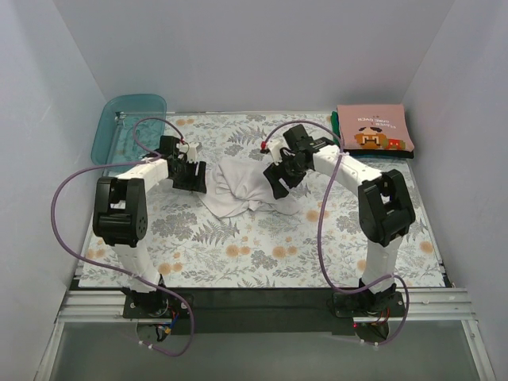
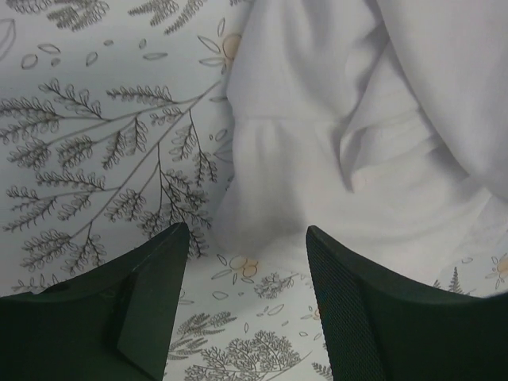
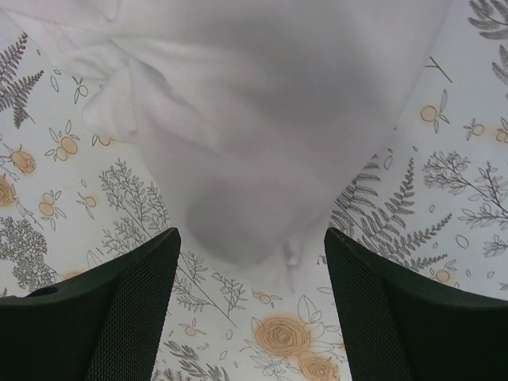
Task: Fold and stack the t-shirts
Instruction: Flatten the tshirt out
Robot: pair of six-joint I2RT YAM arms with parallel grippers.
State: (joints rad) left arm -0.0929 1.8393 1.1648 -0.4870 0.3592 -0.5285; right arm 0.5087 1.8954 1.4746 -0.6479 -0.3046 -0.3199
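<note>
1. Centrally on the floral worktop (image 1: 262,246) we see the white t-shirt (image 1: 242,189) lying crumpled and unfolded between the 2 hands.
2. We find the left hand (image 1: 190,176) just beside the shirt's left edge. Its 2 fingers (image 2: 151,302) are partly open with nothing between them. The left wrist view shows only printed worktop in the gap, with the cloth just ahead.
3. We find the right hand (image 1: 279,184) at the shirt's right side, wide open and gripping nothing. A rounded bulge of white cloth lies just ahead of its fingers.
4. We cannot tell whether either hand touches the cloth.
5. At the far right corner the salmon-pink t-shirt (image 1: 373,131) lies folded, pixel face up. It rests on a dark green t-shirt (image 1: 335,121) of which only the edges show, well apart from the white one.
6. A translucent teal tray (image 1: 127,127) sits at the far left corner.
</note>
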